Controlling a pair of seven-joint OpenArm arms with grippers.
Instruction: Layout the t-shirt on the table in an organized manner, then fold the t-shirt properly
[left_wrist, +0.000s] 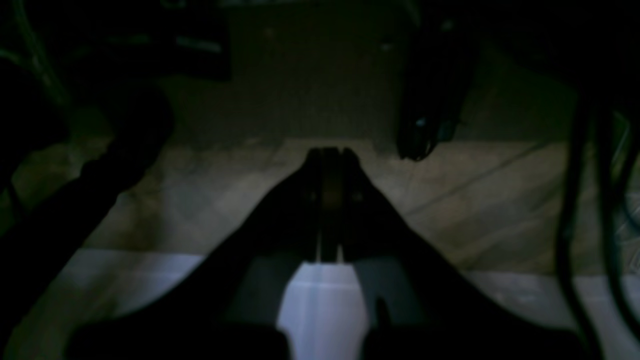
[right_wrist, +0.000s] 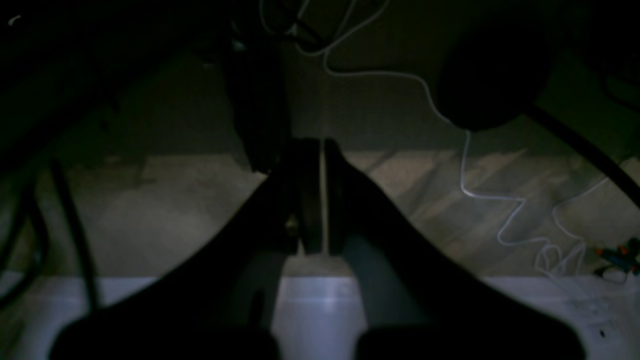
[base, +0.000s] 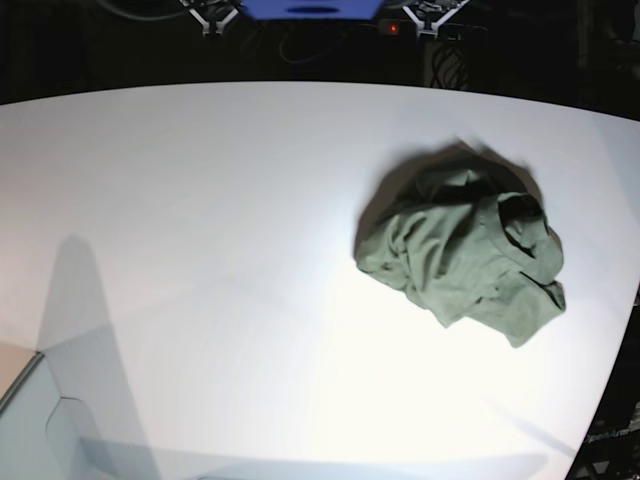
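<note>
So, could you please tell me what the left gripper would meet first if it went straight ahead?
The left gripper, shut, points past the table edge at the dim floor. Nothing shows in between, though the view is dark and depth unclear.

Both wrist views very dim, soft-focused; base view bright, table (base: 200, 200) glaring white, edges curved, long grey shadows.

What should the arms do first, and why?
Probably bring the left gripper, now shut and off the table's edge, over to the t-shirt. The t-shirt lies crumpled in a heap on the right arm's side, untouched, so it needs spreading before any fold.
</note>
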